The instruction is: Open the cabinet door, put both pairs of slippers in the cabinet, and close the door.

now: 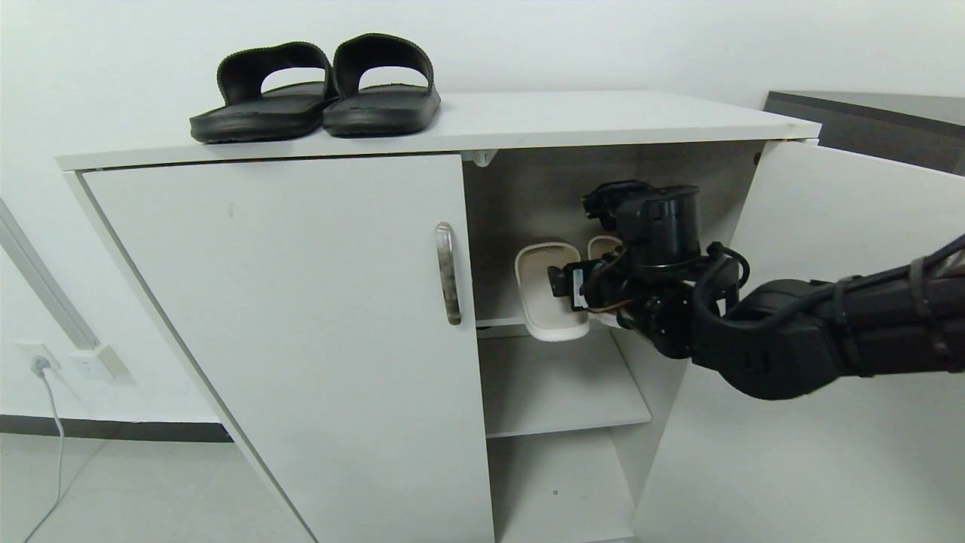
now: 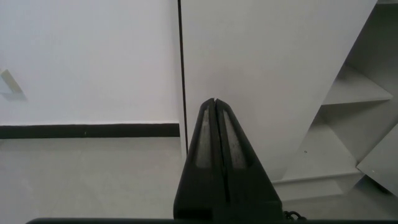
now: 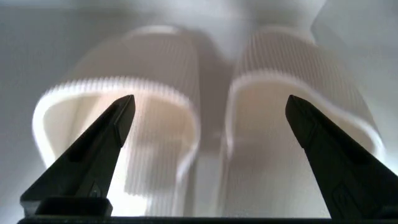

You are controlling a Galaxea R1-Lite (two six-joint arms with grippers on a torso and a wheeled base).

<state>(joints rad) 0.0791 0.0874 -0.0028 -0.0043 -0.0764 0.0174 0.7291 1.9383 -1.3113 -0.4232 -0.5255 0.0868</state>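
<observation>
Head: black slippers (image 1: 317,94) sit on the cabinet (image 1: 301,339) top, and the cream ribbed slippers (image 1: 550,294) are on its upper shelf (image 1: 497,323) behind the open door (image 1: 829,302). Left wrist: left gripper (image 2: 214,102) clenched, empty. Right wrist: right gripper (image 3: 208,106) released, spread wide either side of the cream pair.

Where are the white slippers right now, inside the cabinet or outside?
Inside: the white slippers rest on the upper shelf, partly overhanging its edge, beyond the open door.

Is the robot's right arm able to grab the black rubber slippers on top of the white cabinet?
Probably yes: the black rubber slippers lie uncovered on the white cabinet, but the open right gripper must first back out from inside it.
</observation>
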